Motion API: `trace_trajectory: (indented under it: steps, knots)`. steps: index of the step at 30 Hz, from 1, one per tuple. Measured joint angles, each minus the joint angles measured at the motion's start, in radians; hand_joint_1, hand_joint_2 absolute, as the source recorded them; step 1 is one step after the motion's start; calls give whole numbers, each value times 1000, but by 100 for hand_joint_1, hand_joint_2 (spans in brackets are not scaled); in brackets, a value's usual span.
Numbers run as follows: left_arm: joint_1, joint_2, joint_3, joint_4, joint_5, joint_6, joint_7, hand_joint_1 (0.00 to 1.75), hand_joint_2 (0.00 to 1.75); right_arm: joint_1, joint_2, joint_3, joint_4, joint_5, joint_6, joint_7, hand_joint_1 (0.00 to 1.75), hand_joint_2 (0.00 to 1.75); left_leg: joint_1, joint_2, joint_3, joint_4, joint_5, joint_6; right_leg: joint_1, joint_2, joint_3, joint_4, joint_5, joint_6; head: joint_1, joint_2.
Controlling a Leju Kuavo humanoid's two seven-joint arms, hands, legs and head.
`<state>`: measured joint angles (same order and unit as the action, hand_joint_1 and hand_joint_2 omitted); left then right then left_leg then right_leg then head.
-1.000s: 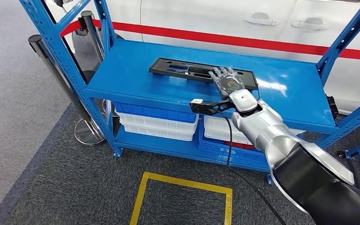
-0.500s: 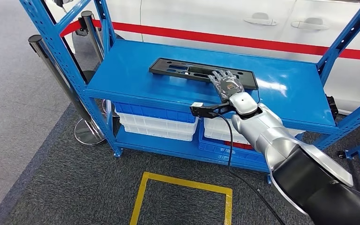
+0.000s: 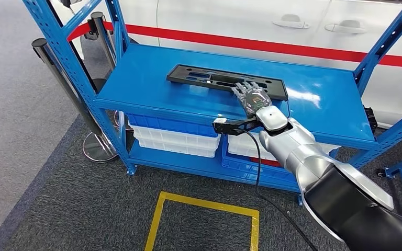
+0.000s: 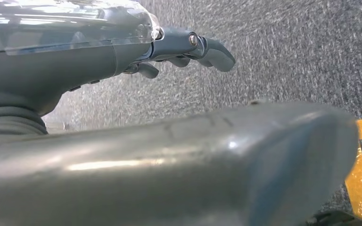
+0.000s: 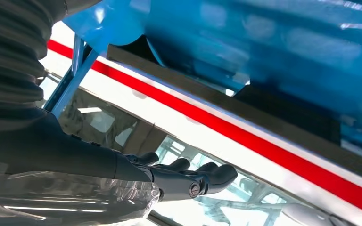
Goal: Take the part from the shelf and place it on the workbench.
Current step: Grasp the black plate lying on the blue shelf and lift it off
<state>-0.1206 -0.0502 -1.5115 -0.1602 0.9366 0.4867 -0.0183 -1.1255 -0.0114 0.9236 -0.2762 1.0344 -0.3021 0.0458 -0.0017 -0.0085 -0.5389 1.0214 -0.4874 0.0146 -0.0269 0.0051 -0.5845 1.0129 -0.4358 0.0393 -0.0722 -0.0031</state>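
I've got the right arm (image 3: 303, 151) reaching in from 5 o'clock in the head view, over the front edge of the blue shelf (image 3: 152, 78). Right hand (image 3: 251, 95) sits palm-down at the near edge of the black part (image 3: 225, 81), fingers (image 3: 243, 85) spread flat and overlapping the part's front rim toward its right end. I see nothing gripped, so I read that hand as released; contact with the part I can't confirm from here.

The part is a long flat black panel with cut-outs, lying flat on the top deck of the shelf, running roughly 9 to 3 o'clock, a bit back of deck centre. It is on the shelf, not lifted.

Right wrist view: fingers (image 5: 188, 176) extended and slightly apart, nothing between them; blurred blue shelf metal and a white car body with a red stripe (image 5: 264, 141) beyond.

Left hand (image 4: 179, 47) in the left wrist view hangs over dark carpet (image 4: 287, 47), fingers loosely curled, holding nothing; whether it's clenched I can't tell.

Under the deck at 6 o'clock: blue and white bins (image 3: 175, 137). Yellow floor marking (image 3: 204, 219) on the carpet at 6 o'clock. Black stanchion post (image 3: 63, 78) at 9 o'clock of the shelf
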Motion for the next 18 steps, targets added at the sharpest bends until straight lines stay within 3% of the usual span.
trace_trajectory:
  steps: [4, 6, 8, 9, 10, 11, 13, 14, 16, 18]
  knots:
    - [3, 2, 10, 0, 6, -4, -2, 0, 0, 0, -2, 0, 0, 5, 5, -7, 0, 175, 4, 0, 20, -21, -4, 23, -3, 0, -20, 52, 6, 14, 0, 0]
    - [4, 1, 12, 0, 6, -6, -6, 0, 0, -2, -4, 0, 0, 6, 5, -11, 0, 175, 5, 1, 33, -27, -6, 30, -3, -1, -74, 137, -32, 12, 0, 0]
    - [6, 2, 13, 1, 6, -10, -9, 0, 0, 3, -7, 0, 0, 7, 4, -15, 0, 175, 5, 1, 40, -27, -12, 30, -3, -1, -155, 250, -70, 14, 0, 0]
    - [8, 2, 13, 1, 6, -12, -10, 0, 0, 9, -8, 0, 1, 8, 4, -16, 0, 175, 5, 0, 46, -27, -18, 28, -4, -1, -184, 278, -67, 16, 0, 0]
    - [10, 2, 13, 1, 6, -13, -11, 0, 0, 14, -10, 0, 1, 9, 4, -17, 0, 175, 6, -2, 54, -26, -25, 25, -5, -1, -196, 271, -45, 17, 0, 0]
    - [13, 2, 13, 1, 6, -14, -11, 0, 0, 17, -10, 0, 2, 11, 3, -18, 0, 175, 8, -4, 65, -26, -34, 20, -5, -2, -189, 227, -5, 18, 0, 0]
    - [16, 2, 13, 1, 6, -14, -11, 0, 0, 22, -12, 0, 4, 14, 2, -20, 0, 175, 11, -5, 87, -27, -57, 8, -3, -6, -153, 99, 76, 15, 0, 0]
    - [16, 2, 13, 1, 6, -14, -11, 0, 0, 24, -13, 0, 6, 16, 1, -21, 0, 175, 12, -4, 95, -27, -68, 1, 1, -8, -138, 52, 90, 8, 1, 0]
    - [13, 2, 13, 2, 6, -15, -10, 0, 0, 31, -15, 0, 8, 19, 0, -23, 0, 175, 13, -1, 110, -34, -82, -15, 12, -8, -126, 27, 74, -13, 1, 0]
    - [11, 3, 14, 2, 6, -15, -10, 0, 0, 32, -15, 0, 7, 21, -1, -23, 0, 175, 14, 1, 110, -4, -69, -28, 13, -5, -103, 19, 55, -35, 2, 0]
